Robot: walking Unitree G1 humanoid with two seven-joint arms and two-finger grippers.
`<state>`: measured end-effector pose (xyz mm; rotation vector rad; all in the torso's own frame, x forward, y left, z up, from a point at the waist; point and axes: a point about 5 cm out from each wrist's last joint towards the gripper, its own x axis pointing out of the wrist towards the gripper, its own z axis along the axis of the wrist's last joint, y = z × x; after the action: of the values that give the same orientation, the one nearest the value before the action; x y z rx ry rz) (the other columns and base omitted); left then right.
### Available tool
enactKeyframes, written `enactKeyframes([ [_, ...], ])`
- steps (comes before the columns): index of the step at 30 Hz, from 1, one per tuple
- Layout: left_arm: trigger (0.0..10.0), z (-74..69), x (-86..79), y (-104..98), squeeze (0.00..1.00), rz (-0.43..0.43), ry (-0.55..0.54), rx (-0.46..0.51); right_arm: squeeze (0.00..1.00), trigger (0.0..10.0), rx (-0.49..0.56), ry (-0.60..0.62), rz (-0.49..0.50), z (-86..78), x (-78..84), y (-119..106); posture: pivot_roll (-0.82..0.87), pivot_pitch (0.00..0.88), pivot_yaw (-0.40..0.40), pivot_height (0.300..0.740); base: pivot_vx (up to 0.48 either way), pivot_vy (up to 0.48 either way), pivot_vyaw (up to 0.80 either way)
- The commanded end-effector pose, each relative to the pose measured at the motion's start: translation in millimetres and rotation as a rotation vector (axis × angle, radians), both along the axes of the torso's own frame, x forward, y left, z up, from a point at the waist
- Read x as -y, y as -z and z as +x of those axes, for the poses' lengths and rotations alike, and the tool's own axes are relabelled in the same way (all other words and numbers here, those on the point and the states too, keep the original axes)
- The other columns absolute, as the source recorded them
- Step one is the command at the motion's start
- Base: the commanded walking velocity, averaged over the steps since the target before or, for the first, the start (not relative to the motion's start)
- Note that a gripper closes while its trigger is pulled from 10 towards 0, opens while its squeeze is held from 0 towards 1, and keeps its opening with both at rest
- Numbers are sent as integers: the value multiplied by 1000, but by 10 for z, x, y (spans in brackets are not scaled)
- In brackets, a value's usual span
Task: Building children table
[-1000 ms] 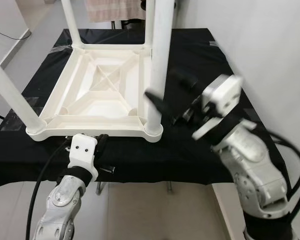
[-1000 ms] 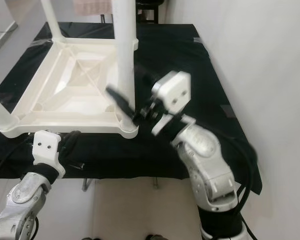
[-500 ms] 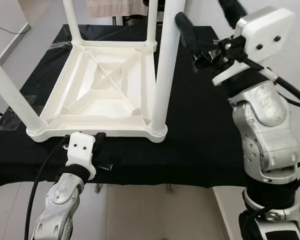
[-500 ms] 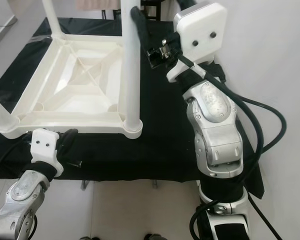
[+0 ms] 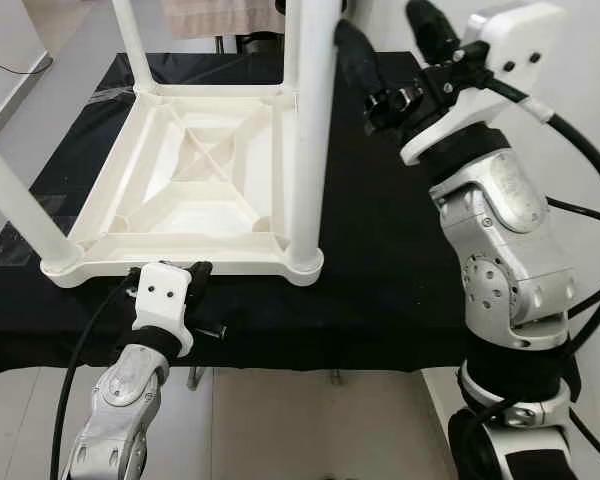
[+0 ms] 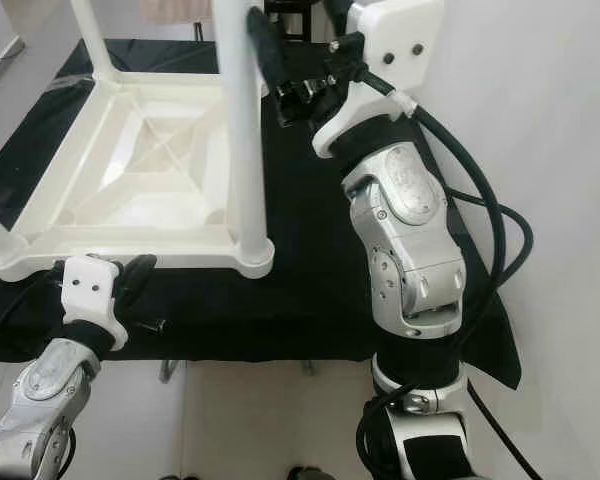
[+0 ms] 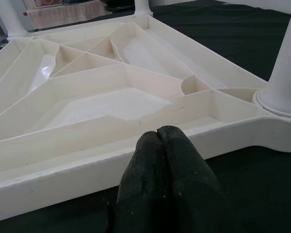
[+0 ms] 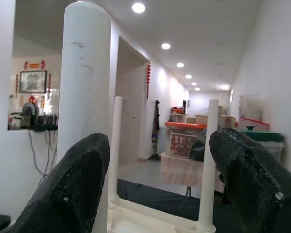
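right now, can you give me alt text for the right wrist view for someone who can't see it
The right gripper is open, its two black fingers spread wide beside a tall white plastic table leg that stands upright close to the camera. Two more thin white legs rise further off, with a lit corridor behind them.

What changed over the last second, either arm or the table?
The right gripper rose from beside the foot of the near right leg to its upper part, fingers open, one close beside the leg, not clamped on it. Nothing was gripped or released. The upside-down white table stayed on the black cloth, and the left gripper stayed shut against the table's near edge.
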<state>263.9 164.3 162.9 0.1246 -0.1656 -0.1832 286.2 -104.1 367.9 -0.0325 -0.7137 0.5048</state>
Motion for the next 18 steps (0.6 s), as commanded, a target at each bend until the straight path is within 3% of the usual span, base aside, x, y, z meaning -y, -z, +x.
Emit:
enactKeyframes([
  [1,10000,-18,5,57,0,9,-6,-14,0,10000,-12,-39,-49,-6,-42,35,-5,181,-52,740,0,0,0],
  [11,10000,-24,22,72,0,6,0,-15,0,10000,-71,-3,-104,74,162,155,-11,179,-54,740,0,0,0],
  [15,10000,-23,29,74,0,6,2,-15,0,10000,-79,-65,-130,44,120,158,-8,175,-57,740,0,0,0],
  [18,10000,-28,33,74,0,5,-1,-13,0,10000,-80,-201,-263,-54,33,215,-7,172,-61,740,0,0,0],
])
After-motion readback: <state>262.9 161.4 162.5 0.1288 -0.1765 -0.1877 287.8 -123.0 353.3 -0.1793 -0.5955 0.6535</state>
